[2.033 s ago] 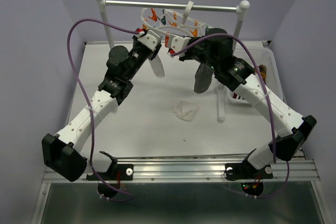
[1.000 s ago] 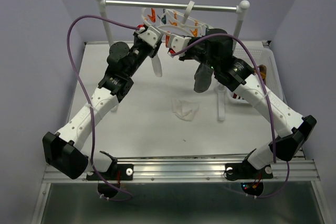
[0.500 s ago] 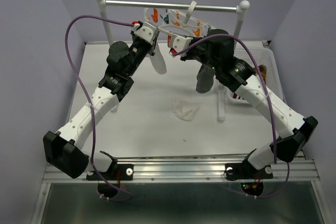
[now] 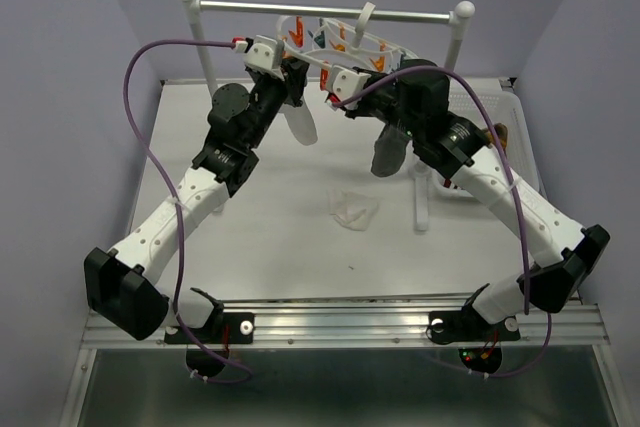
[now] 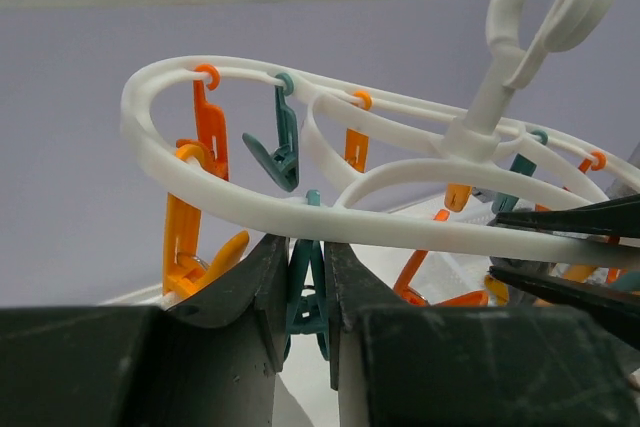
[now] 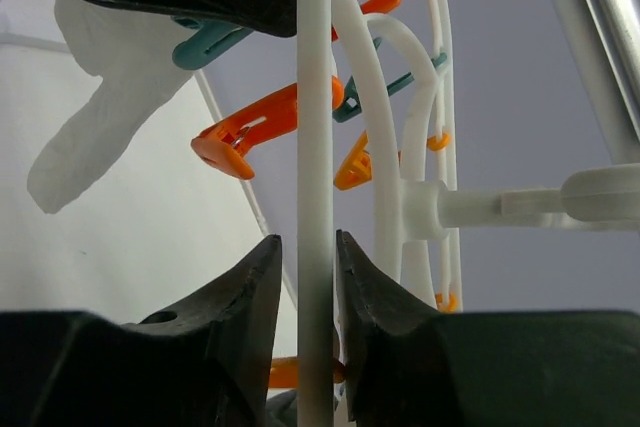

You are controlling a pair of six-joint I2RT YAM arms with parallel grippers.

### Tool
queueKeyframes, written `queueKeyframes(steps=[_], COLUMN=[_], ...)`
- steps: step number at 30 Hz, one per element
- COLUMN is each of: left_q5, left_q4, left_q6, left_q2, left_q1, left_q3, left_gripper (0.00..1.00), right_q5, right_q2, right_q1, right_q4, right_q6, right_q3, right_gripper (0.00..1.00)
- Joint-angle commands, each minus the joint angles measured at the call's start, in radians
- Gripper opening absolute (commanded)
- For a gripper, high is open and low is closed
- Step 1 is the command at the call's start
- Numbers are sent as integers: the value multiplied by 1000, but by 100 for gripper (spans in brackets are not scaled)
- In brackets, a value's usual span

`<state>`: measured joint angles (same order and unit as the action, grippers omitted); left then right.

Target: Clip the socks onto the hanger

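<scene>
Left hand (image 5: 305, 297), squeezing teal clip (image 5: 306, 292) under white oval hanger (image 5: 330, 222).

The hanger (image 4: 345, 45) is a white plastic oval of 2 rings, hooked on the rail and tilted, with orange and teal clips dangling from it. 1 white sock (image 4: 301, 124) hangs under its left end, 1 dark grey sock (image 4: 388, 153) hangs under its right side, and 1 white sock (image 4: 353, 210) lies crumpled on the counter (image 4: 300, 237) below.
</scene>
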<state>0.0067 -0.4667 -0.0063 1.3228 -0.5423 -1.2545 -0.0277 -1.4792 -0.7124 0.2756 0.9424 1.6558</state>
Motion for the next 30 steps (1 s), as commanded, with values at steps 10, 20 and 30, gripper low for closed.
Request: queueKeyframes(steps=[10,20,30], left_q5=[-99,-142,-182], left_q4=[10,49,79], left_q6=[-210,-311,-320], left_q2=[-37,-59,-77], left_q1=[-18,-21,-19], left_q3=[10,32,24], left_gripper=[0,0,0], right_q5=[-215,-259,-387], right_q2=[114,94,151], right_q1=[-7,-22,-32], right_q4=[226,450,546], right_q6=[50,-57,-99], right_q3=[-105,-159,-274], right_gripper=[100,100,100])
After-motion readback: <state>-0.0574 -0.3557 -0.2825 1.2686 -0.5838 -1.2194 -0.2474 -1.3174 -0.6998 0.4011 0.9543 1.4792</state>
